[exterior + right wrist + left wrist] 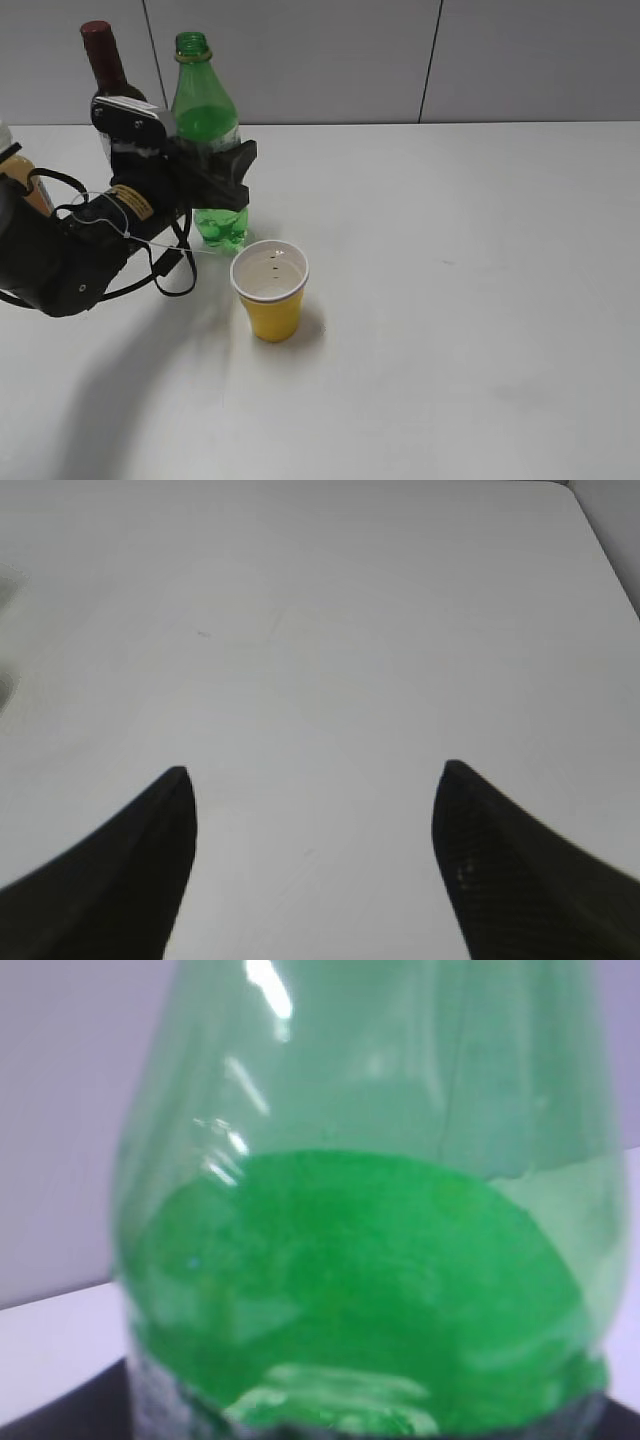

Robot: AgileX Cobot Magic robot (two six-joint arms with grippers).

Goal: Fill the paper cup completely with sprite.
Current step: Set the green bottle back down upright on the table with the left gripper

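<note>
From my seat the left gripper [222, 172] sits around the mid body of the sprite bottle [208, 120], its dark fingers [238, 165] pinching the green plastic on both sides at the label band, and the bottle is being set down upright on the white table [470, 330]. My left wrist view is filled with the bottle [360, 1260] — green liquid up to a curved line, paler wall above it, glare streaks near the top, and a strip of table [50, 1340] showing past the left side. The bottle's mouth has no cap on it in the exterior view. Just in front of the fingers and a little to their right stands the paper cup [270, 290], yellow outside, white inside with a few dark dots, upright and apart from the bottle's base. Behind the gripper's body, touching nothing I can make out, rises a dark wine bottle [105, 70] with a red cap. The right gripper [312, 780] hangs over bare table [320, 630] with its two black fingers [130, 870] spread wide and nothing between them — only matte white surface with a couple of faint specks. The room behind is plain: grey wall panels [300, 60] with thin vertical seams, meeting the table's far edge.
</note>
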